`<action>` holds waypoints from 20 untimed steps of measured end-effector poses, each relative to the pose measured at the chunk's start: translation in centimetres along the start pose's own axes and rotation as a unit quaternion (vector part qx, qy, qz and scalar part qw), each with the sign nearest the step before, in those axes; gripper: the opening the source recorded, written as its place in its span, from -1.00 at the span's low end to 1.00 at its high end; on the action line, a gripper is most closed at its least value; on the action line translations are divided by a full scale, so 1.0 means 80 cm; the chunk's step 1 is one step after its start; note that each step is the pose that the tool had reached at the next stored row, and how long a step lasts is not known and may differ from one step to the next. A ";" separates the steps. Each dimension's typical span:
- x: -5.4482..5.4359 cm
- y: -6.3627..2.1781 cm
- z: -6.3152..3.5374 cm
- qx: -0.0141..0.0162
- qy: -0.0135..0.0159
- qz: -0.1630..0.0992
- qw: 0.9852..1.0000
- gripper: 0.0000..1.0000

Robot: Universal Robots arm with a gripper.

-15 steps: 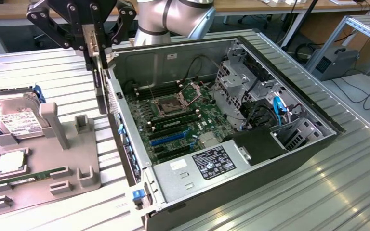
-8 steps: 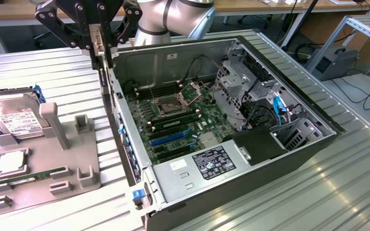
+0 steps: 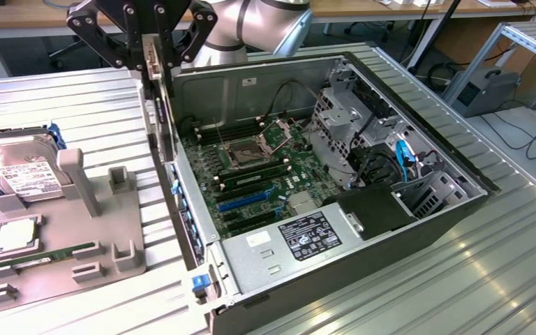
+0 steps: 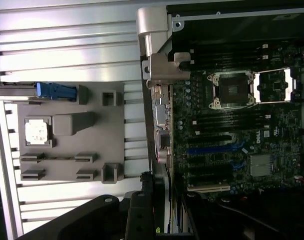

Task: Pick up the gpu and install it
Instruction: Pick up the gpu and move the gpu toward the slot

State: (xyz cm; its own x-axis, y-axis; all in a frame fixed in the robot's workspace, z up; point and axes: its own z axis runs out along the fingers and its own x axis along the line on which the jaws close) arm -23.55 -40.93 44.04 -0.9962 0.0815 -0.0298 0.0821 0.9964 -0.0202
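Currently I see the gpu [image 3: 160, 105] hanging edge-on in the gripper [image 3: 151, 59], whose fingers pinch its upper end. It sits right along the computer case [image 3: 435, 216] wall on the exterior view's left; I cannot tell whether it touches that rim. It reads as a thin dark slab, with its silver bracket [image 4: 155, 60] bright in the wrist view. Inside the rim, the motherboard [image 3: 249, 167] and its blue slot [image 3: 245, 197] lie open from above. Outside, a narrow strip of ribbed table [image 3: 82, 98] separates the case from the gray holder [image 3: 109, 237] carrying the hard drive [image 3: 17, 171] and memory stick [image 3: 40, 257].
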 end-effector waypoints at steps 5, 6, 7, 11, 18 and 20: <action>-0.007 0.001 0.000 0.000 0.000 0.000 1.000 -0.47; -0.009 0.001 0.000 0.000 0.000 0.000 1.000 -0.47; -0.010 0.001 0.000 0.000 0.000 0.000 1.000 -0.47; -0.015 0.001 0.000 0.000 0.000 0.000 1.000 -0.47; -0.023 0.002 0.001 0.000 0.000 0.000 1.000 -0.47; -0.026 0.002 0.001 0.000 0.000 0.000 1.000 -0.47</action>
State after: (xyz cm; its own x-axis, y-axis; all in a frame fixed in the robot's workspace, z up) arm -21.43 -40.93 44.04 -0.9962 0.0815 -0.0298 0.0821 0.9964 -0.0202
